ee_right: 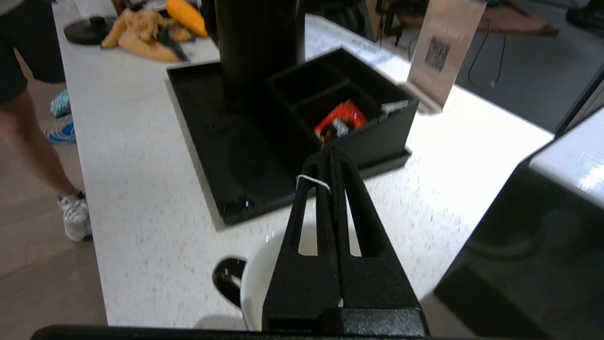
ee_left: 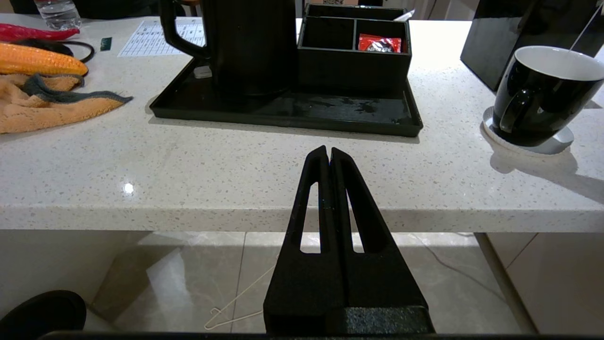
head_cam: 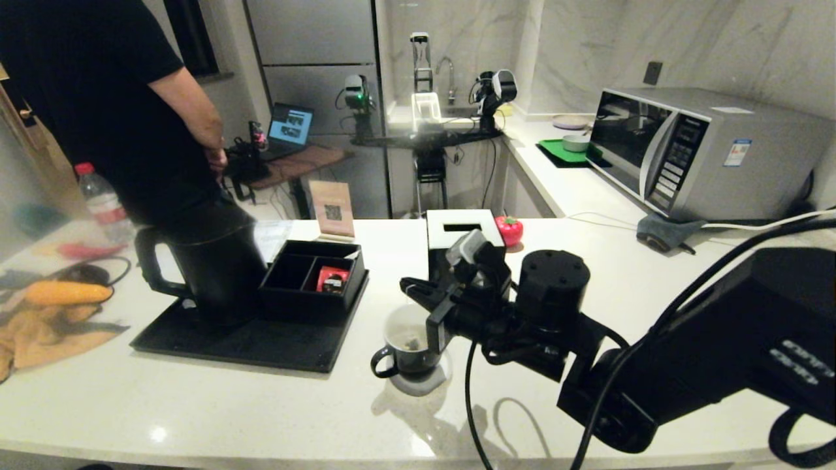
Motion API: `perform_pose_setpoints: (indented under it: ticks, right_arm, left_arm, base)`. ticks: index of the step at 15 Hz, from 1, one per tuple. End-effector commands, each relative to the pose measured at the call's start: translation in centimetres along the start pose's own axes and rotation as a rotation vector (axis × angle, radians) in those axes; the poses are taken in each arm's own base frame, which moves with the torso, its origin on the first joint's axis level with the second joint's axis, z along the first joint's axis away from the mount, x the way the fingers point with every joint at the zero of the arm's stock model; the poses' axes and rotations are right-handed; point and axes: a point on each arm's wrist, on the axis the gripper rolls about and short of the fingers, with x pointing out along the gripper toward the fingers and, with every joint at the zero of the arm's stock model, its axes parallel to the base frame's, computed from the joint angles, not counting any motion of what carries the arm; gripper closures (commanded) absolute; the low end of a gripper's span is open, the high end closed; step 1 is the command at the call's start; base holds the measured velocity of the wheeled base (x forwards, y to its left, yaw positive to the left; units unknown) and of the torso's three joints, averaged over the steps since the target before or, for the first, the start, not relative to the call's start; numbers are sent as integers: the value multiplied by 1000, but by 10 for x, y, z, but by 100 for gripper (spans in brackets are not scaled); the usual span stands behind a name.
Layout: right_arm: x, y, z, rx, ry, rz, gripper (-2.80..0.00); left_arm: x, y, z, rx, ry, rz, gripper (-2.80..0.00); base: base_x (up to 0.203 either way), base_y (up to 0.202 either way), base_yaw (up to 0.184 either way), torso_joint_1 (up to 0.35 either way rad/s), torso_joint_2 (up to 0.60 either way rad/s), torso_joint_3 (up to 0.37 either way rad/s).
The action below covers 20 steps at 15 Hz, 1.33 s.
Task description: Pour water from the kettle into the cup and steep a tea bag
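Black right hand at centre frame above the cup, fingers pressed together pinching a white string, tea bag down inside the cup, kettle on tray left of centre, left hand pressed together, empty, above desk height.

Right arm: matte black housings throughout, showing a blocky forearm shell with pale lettering printed on its side. Round black wrist drum showing small screw holes on its flat top. Black cables looping loose from wrist and forearm. Small grey-and-black camera module sitting on the wrist.

Right gripper: two long black tapered fingers, each carrying a slotted cut-out, textured finish.

Left gripper: same black slotted fingers, same wedge-shaped base block.
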Motion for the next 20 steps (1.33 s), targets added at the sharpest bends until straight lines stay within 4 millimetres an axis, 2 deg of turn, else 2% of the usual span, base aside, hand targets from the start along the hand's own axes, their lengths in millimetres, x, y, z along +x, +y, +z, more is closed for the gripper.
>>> perform_pose_setpoints:
  ticks: [1, 4, 11, 16, 20]
  right_arm:
    - [1, -1, 18, -12, -48, -3, 0]
    - [5, -4, 35, -21, -87, -9, 0]
    - [3, -16, 55, -38, -143, -45, 0]
    - [-2, -18, 58, -47, -172, -56, 0]
    - [-9, -19, 50, -46, -160, -62, 0]
  left_arm:
    - [0, 0, 0, -1, 0, 0, 0]
    - [0, 0, 0, -1, 0, 0, 0]
    - [0, 0, 0, -1, 0, 0, 0]
    - [0, 0, 0, -1, 0, 0, 0]
    - [0, 0, 0, -1, 0, 0, 0]
  base:
    - [0, 0, 0, 0, 0, 0]
    - [0, 0, 0, 0, 0, 0]
    - [0, 0, 0, 0, 0, 0]
    - [0, 0, 0, 0, 0, 0]
    - [0, 0, 0, 0, 0, 0]
